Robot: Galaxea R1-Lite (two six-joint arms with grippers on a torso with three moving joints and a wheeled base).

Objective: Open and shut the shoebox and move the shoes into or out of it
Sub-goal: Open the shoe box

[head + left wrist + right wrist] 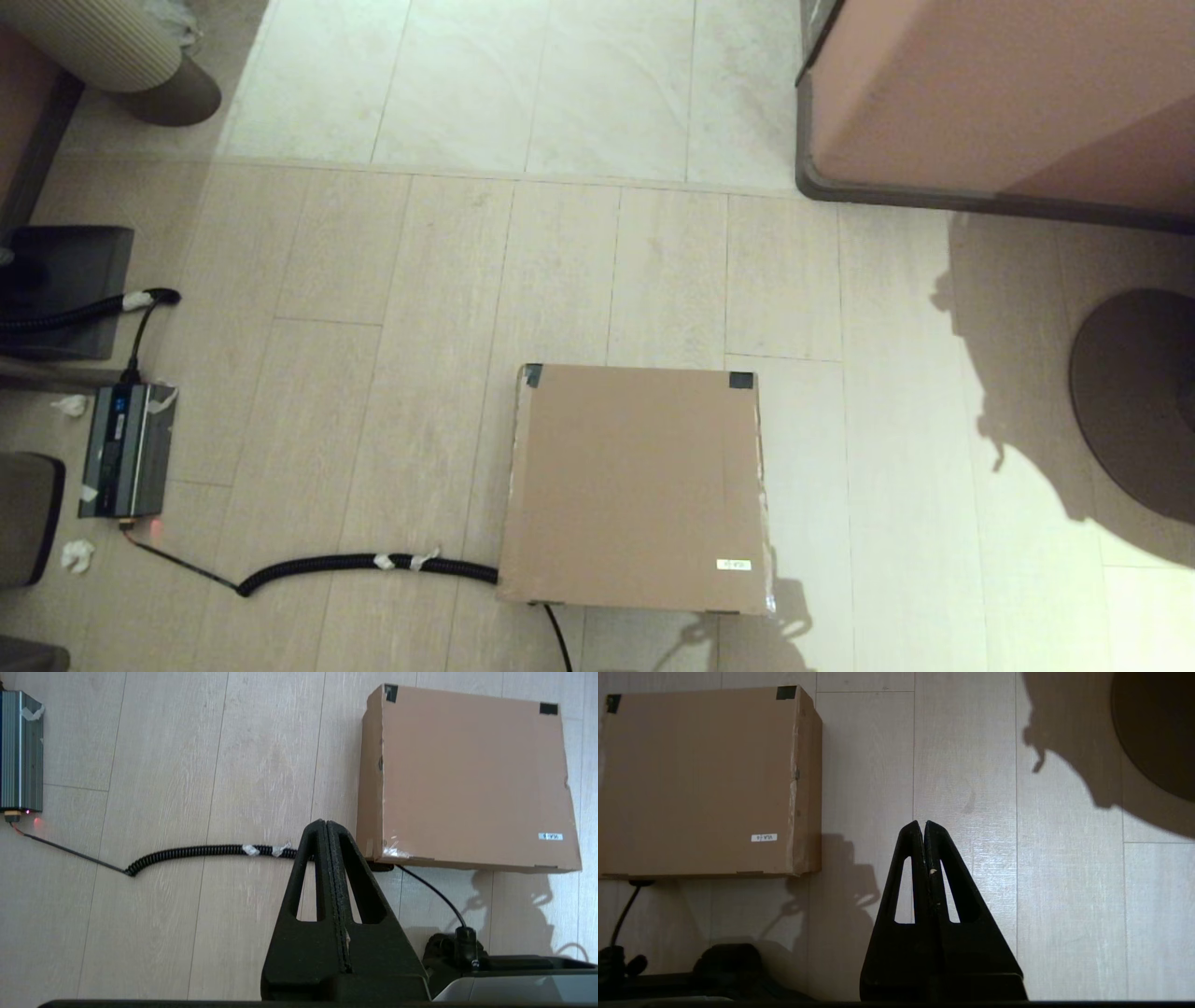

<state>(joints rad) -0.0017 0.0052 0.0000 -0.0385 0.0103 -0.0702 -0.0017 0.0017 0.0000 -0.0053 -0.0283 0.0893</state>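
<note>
The brown cardboard shoebox sits on the floor with its lid down flat, dark tape on its two far corners and a small white label near its front right corner. No shoes show in any view. My left gripper is shut and empty, hanging above the floor off the box's near left corner. My right gripper is shut and empty too, above bare floor to the right of the box. Neither arm appears in the head view.
A black coiled cable runs from a grey metal power unit at the left to under the box. The pinkish-brown cabinet stands far right. A round dark base is at the right edge.
</note>
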